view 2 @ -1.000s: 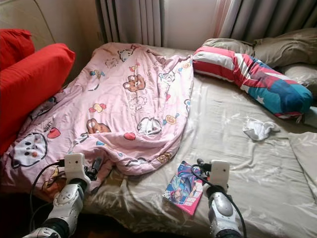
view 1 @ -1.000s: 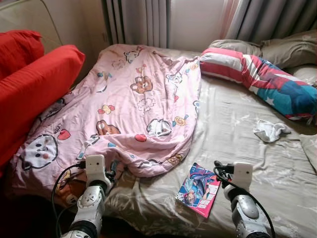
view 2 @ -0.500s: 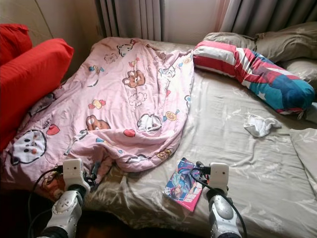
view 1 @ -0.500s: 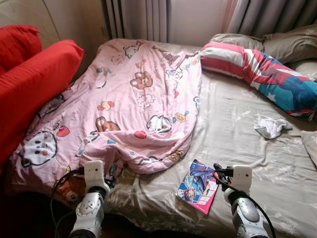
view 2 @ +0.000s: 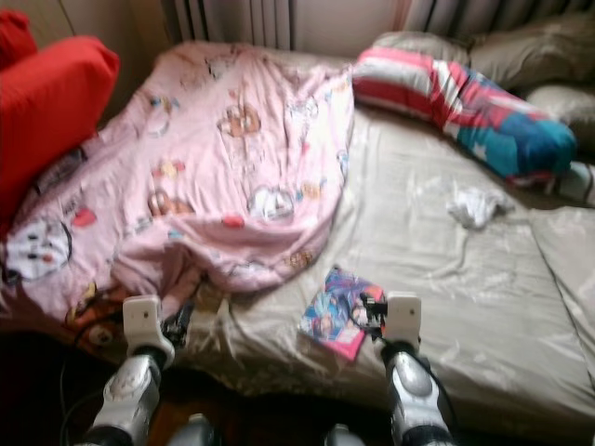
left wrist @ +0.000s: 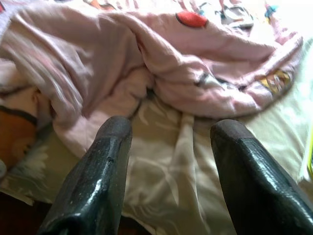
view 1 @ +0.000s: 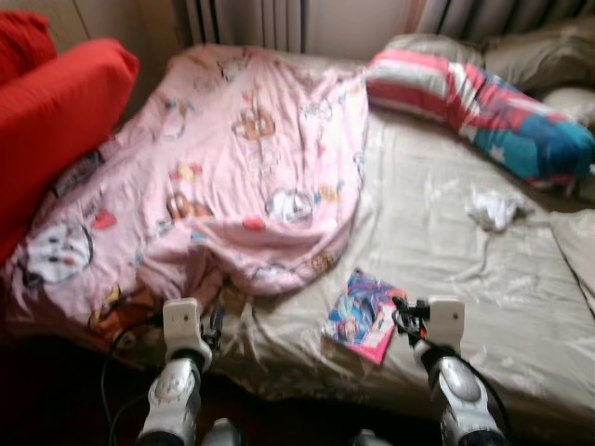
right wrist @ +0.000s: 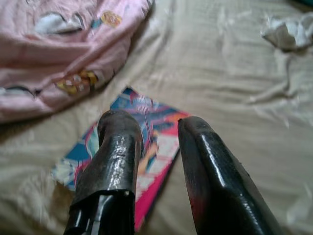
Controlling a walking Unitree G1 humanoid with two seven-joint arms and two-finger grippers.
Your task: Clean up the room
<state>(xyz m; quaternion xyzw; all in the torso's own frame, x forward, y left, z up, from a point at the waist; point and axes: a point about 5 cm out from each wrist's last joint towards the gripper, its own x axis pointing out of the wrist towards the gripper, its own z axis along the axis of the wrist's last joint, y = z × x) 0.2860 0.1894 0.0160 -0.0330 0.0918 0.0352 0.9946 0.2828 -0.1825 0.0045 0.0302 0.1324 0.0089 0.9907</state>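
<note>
Bed (view 1: 446, 232): wide, covered in a beige sheet with a slight sheen, creased all over. Head views are soft with blur.

Pink blanket (view 1: 223, 177): fleecy, printed with cartoon animals, spread over the left half of the bed; long axis runs from the curtain end toward the robot, near edge bunched into thick folds.

Red cushion (view 1: 56, 121): plump, matte, at the far left, against the blanket's edge.

Long pillow (view 1: 483, 116): bolster shape, red-and-white stripes at one end, blue at the other, lying across the head of the bed on the right.

Book (view 1: 363, 316): thin, flat, glossy cover in blue and pink, rectangular. It lies on the bare sheet just beside the blanket's near fold, skewed, one corner toward the robot.

White cloth (view 1: 493, 206): small, crumpled, well apart from the book.

Left gripper (left wrist: 168, 132): fingers spread wide, empty, over the sheet at the blanket's fold.

Right gripper (right wrist: 156, 129): fingers narrowly parted, empty, above the book.
</note>
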